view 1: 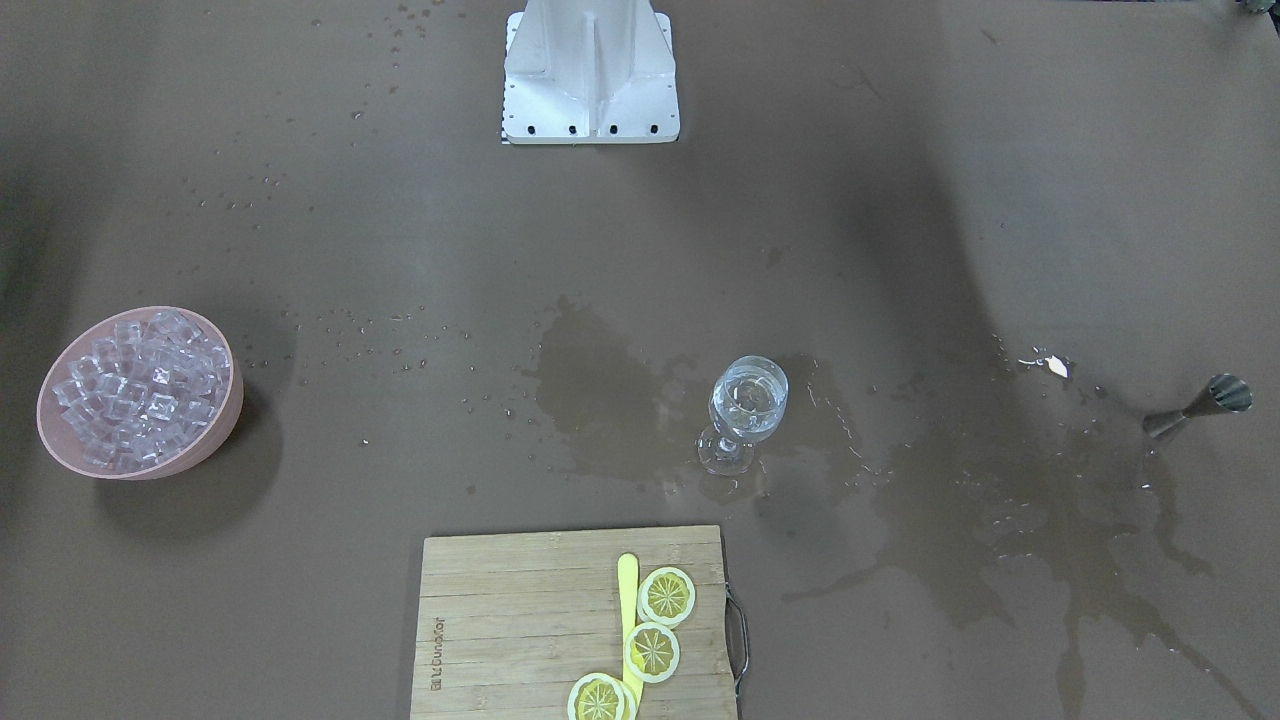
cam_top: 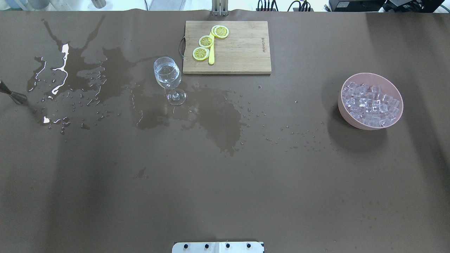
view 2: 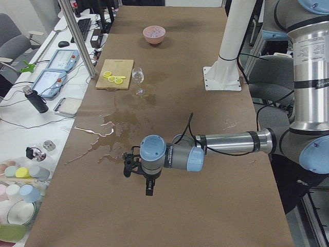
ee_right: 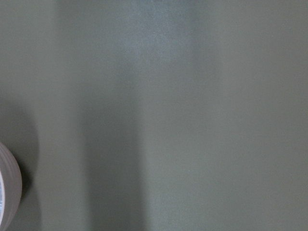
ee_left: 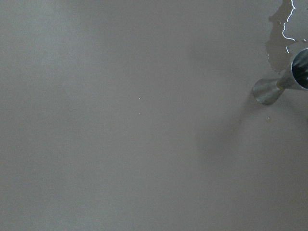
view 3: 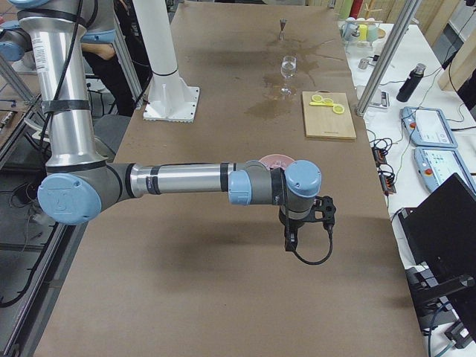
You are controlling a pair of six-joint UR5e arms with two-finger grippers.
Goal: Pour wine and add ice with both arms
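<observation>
A stemmed glass (view 1: 745, 412) (cam_top: 168, 77) stands upright mid-table with the wine (view 1: 750, 398), a clear liquid, in its bowl. The ice (view 1: 140, 392) (cam_top: 371, 102) fills a pink bowl (view 1: 228, 420) (cam_top: 346, 112) far off to the robot's right. A steel jigger (view 1: 1200, 404) (cam_top: 14, 95) (ee_left: 281, 83) stands on the wet patch at the robot's left. Both arms hover over bare table. The left gripper (view 2: 129, 165) and the right gripper (view 3: 325, 210) show only in the side views, so I cannot tell whether they are open or shut. No fingers appear in either wrist view.
A wooden cutting board (view 1: 520, 620) (cam_top: 242, 52) carries lemon slices (view 1: 665, 597) and a yellow stick (view 1: 627, 590). Spilled liquid (view 1: 1000, 500) spreads around the glass and jigger. The white mount (view 1: 590, 75) stands at the robot's base. The bowl's rim (ee_right: 9, 192) shows in the right wrist view.
</observation>
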